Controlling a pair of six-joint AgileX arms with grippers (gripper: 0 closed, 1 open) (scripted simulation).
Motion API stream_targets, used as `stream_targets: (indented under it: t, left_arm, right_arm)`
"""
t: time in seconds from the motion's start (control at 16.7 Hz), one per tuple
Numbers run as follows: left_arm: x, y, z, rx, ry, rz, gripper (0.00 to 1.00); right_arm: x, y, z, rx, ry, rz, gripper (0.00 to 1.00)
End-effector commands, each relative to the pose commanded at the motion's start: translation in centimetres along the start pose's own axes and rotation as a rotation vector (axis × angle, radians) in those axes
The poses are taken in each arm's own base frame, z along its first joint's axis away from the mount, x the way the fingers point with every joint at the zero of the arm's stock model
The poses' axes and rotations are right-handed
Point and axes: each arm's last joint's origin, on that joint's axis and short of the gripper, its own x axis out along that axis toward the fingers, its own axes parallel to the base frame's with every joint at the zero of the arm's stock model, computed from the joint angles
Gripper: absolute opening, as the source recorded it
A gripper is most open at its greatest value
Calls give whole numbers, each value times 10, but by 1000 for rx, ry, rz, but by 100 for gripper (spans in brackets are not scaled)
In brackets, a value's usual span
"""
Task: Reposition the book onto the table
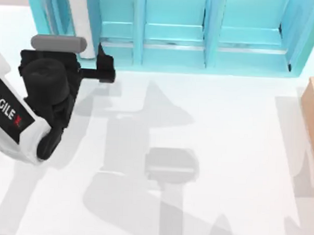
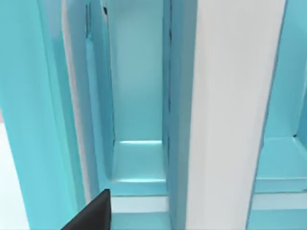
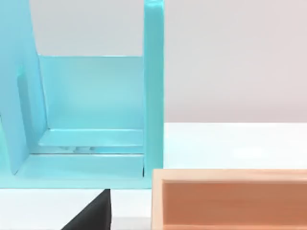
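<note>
Left end effector at the shelf, lined up on the book

The left end effector (image 1: 91, 62) sat at the shelf's (image 1: 202, 46) leftmost bay, its fingers spread; one black finger (image 1: 104, 68) reached out beside the upright book (image 1: 80, 20), which stood just ahead, page edges outward, apparently so a pinch could draw it onto the bench (image 1: 223, 151). The right end effector (image 3: 93, 215) waited near the wooden box (image 3: 230, 196); it held nothing.

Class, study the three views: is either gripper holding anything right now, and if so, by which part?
No, neither is holding anything. The left gripper reaches to the book, which stands upright in the shelf, at its white page edges, but no closed hold shows.
</note>
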Motion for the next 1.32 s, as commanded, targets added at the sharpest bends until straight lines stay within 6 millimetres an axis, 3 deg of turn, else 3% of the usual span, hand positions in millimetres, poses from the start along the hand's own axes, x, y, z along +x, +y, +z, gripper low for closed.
stream_targets:
  t: [0.54, 0.9, 1.32]
  left_arm:
    - [85, -2, 1, 0, -5, -1, 100]
    - [91, -1, 1, 0, -3, -1, 100]
    - [91, -1, 1, 0, -3, -1, 47]
  right_arm:
    - [0, 0, 0, 0, 0, 0, 100]
    - [0, 0, 0, 0, 0, 0, 100]
    - [0, 0, 0, 0, 0, 0, 100]
